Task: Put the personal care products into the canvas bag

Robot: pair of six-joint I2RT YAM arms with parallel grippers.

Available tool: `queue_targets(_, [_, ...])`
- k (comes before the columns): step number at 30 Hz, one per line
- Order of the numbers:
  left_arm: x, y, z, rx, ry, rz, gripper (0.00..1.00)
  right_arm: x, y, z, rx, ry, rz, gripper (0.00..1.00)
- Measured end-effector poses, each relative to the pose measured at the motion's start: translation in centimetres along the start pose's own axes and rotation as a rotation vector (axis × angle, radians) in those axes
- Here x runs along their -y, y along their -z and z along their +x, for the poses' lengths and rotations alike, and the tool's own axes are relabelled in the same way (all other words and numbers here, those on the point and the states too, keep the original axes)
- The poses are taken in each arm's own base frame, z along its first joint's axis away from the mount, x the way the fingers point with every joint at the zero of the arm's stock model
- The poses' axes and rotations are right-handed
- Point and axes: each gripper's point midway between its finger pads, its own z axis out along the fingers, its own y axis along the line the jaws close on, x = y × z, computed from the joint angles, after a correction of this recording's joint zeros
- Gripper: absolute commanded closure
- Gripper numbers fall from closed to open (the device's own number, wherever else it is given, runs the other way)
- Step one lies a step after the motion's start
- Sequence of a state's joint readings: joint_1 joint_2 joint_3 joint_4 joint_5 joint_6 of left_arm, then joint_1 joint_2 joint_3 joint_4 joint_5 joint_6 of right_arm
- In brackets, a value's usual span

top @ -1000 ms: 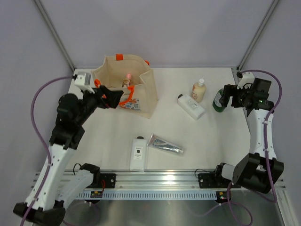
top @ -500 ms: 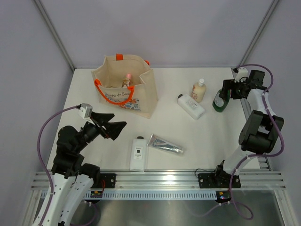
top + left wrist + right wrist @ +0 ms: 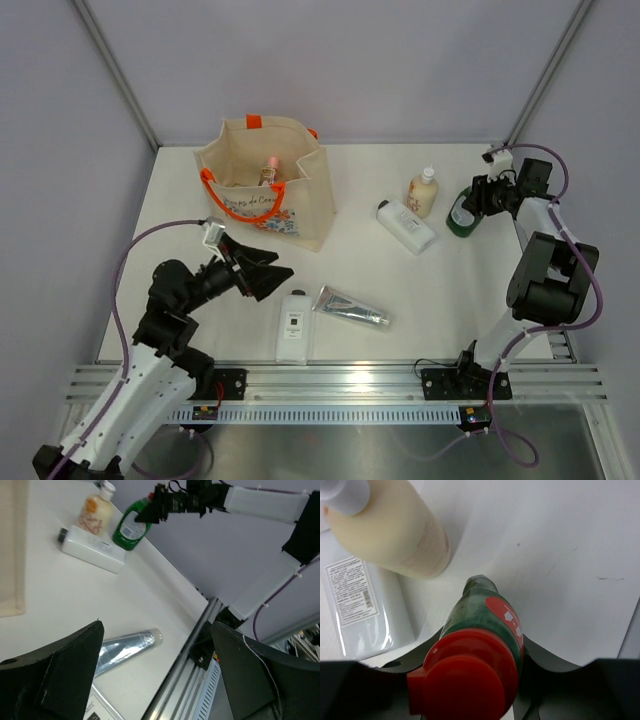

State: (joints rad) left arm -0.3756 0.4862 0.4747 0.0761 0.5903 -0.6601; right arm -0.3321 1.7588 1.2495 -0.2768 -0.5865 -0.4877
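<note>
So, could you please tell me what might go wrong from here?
The right end effector grips the green bottle high, near its red cap, so it may swing or slip when lifted. The beige bottle stands close beside it and could be knocked over. The canvas bag is far off: a long carry.

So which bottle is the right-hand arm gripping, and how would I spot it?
Look to the far right corner of the white table, where three bottles cluster. The right gripper is closed on the green bottle nearest the edge. It alone is dark green with a red cap; the beige bottle and the white bottle beside it are pale.
</note>
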Motion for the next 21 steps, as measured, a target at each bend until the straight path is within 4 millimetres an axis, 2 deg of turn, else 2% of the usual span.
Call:
queue_targets(3, [2.5,-1.8,2.3,-0.112,-0.027,0.085,0.05,-1.8,1.4,0.8,-0.004,0.002,-0.03,1.0])
queue_targets(5, [4.9,-3.2,3.9,-0.199,-0.081,0.161,0.03,-3.4,3.0,1.2,-0.014,0.003,-0.06,1.0])
queue_targets(8, [7.5,-5.7,5.6,-0.289,-0.183,0.253,0.02,-6.7,6.8,-0.1,0.016,0.045,-0.13,1.0])
queue_targets(12, [7.7,-9.8,6.8,-0.343,-0.305,0.297,0.01,-12.1,13.1,-3.3,0.141,0.194,-0.224,1.0])
queue_targets(14, [7.1,-12.0,7.4,-0.358,-0.36,0.311,0.01,-15.2,16.2,-4.2,0.198,0.263,-0.283,1.0])
queue_targets(16, [6.4,-13.9,8.2,-0.376,-0.403,0.326,0.01,-18.9,18.9,-4.3,0.242,0.329,-0.376,1.0])
queue_targets(21, [6.4,-18.6,9.8,-0.381,-0.475,0.443,0.01,-25.6,21.4,-2.5,0.252,0.392,-0.606,1.0])
